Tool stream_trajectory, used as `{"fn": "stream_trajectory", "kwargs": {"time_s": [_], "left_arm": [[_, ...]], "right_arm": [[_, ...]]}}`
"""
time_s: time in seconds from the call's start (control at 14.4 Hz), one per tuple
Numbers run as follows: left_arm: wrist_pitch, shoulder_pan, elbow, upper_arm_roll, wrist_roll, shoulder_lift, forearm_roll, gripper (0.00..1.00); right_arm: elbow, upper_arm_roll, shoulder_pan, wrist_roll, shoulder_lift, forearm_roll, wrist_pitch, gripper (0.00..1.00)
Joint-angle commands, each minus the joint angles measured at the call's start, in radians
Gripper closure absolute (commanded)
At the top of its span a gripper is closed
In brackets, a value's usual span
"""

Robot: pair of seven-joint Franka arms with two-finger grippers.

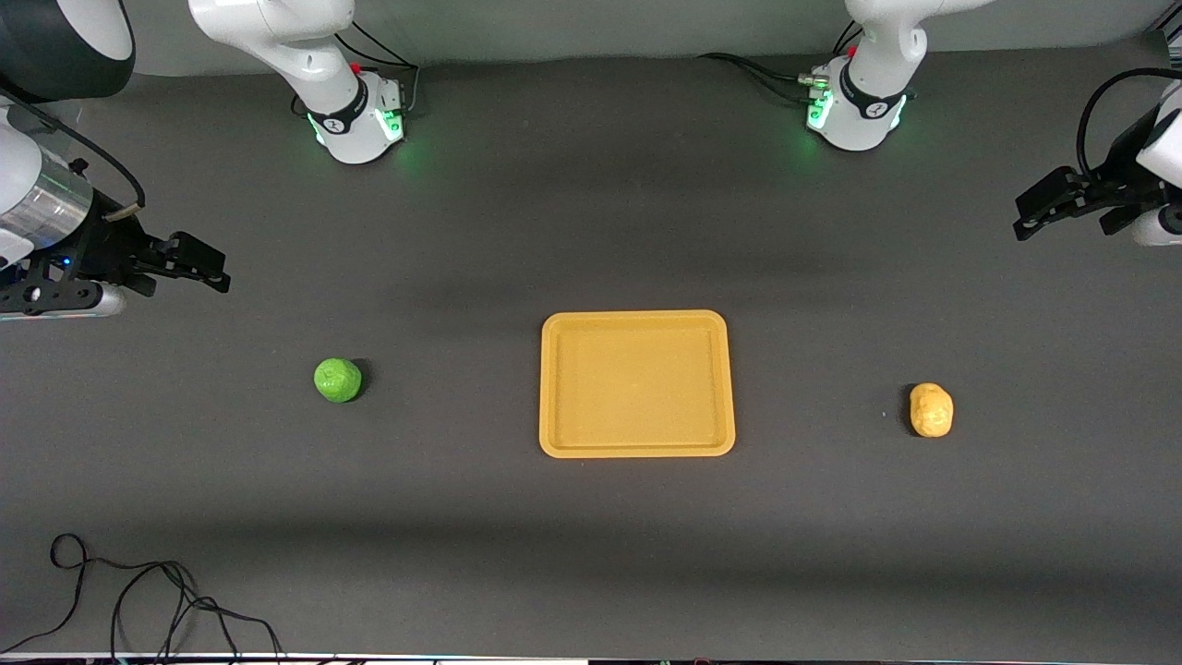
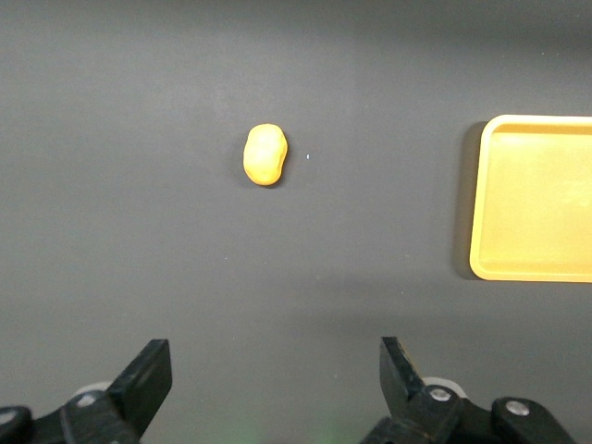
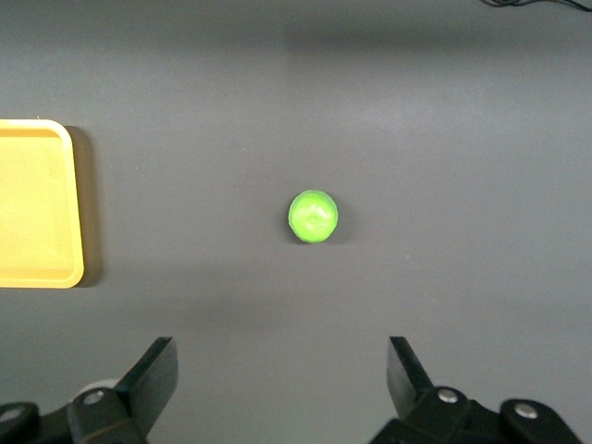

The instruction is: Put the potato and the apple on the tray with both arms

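Observation:
The mustard-yellow tray lies empty at the middle of the table; it also shows in the left wrist view and the right wrist view. The green apple sits on the table beside the tray toward the right arm's end. The yellow-tan potato sits beside the tray toward the left arm's end. My right gripper is open and empty, up in the air at the right arm's end. My left gripper is open and empty, up at the left arm's end.
A black cable loops on the table near the front camera at the right arm's end. The two green-lit arm bases stand farthest from the camera. The table top is dark grey.

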Motion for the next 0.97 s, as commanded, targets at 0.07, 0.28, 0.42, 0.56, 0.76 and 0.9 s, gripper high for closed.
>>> {"fn": "stream_trajectory", "kwargs": {"time_s": [0.07,0.28,0.42,0.56,0.76,0.9], "left_arm": [[0.006,0.006,-0.008,-0.001,0.016,-0.005,-0.009,0.00],[0.007,0.007,-0.008,-0.001,0.016,-0.004,-0.009,0.00],[0.019,0.006,-0.008,0.001,0.016,0.004,-0.009,0.00],[0.050,0.006,-0.008,0.001,0.016,0.030,-0.006,0.00],[0.096,0.017,-0.008,0.002,0.018,0.080,-0.003,0.00],[0.127,0.015,-0.006,0.001,0.020,0.119,-0.003,0.00]], "right_arm": [[-0.015,-0.003,0.008,0.024,-0.016,0.020,0.016,0.00],[-0.003,-0.003,0.007,0.031,-0.011,0.020,0.010,0.00],[-0.006,-0.003,0.007,0.030,-0.010,0.020,0.010,0.00],[-0.006,0.000,0.008,0.028,-0.010,0.014,0.010,0.00],[-0.018,0.003,0.008,0.016,-0.005,0.011,0.013,0.00],[-0.020,0.005,0.010,0.015,0.024,0.011,0.024,0.00]]}}
